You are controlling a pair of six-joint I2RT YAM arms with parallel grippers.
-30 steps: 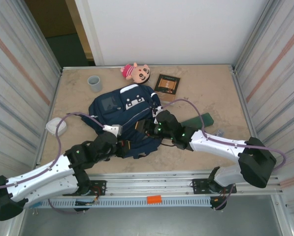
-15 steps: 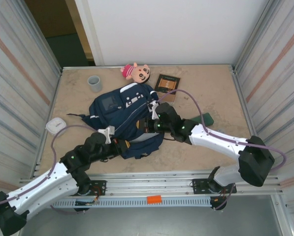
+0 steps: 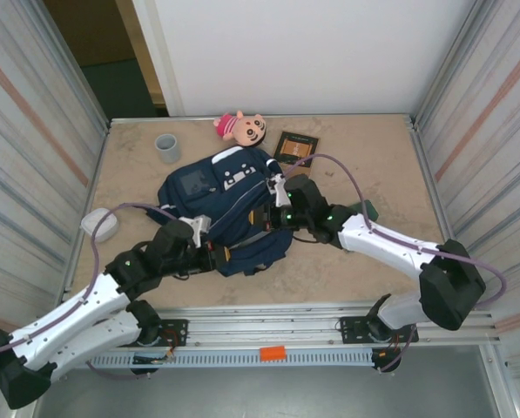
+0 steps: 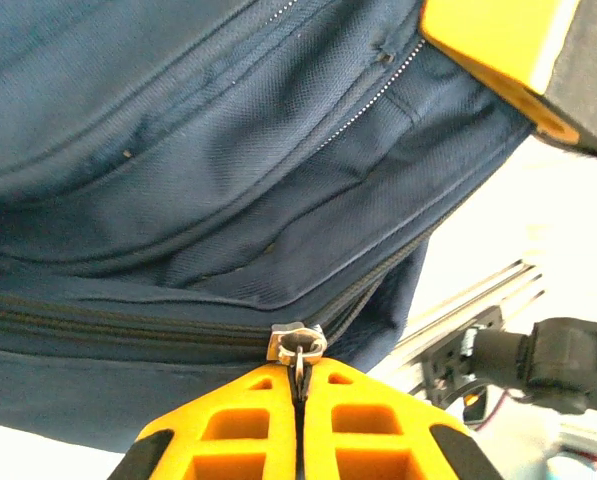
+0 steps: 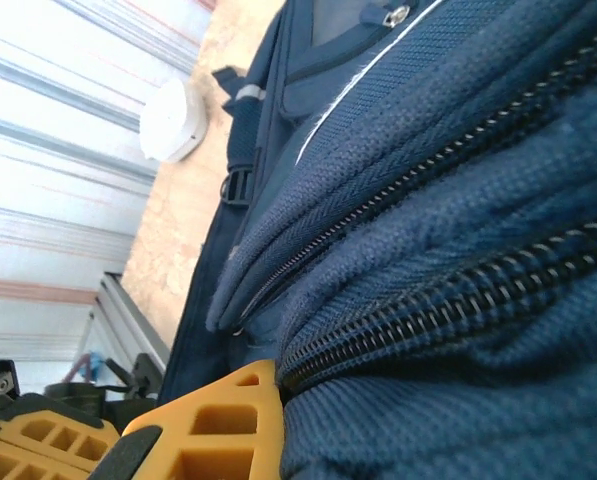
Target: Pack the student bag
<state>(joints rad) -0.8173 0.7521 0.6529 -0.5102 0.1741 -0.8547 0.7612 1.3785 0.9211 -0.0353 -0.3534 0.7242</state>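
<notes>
Tan tabletop (image 3: 373, 157), student bag (image 3: 229, 205) centred. Left gripper (image 4: 298, 378) pinching zipper pull (image 4: 298, 345), right gripper (image 3: 275, 215) clamped on bag fabric. Likely unzipping; next: drag pull along track.

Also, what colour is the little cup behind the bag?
Grey. The cup shows best in the top external view.

The large navy-blue cloth student bag (image 3: 229, 218) is matt and coarsely woven. Its small silver metal zip pull (image 4: 298, 343) is glossy.
</notes>
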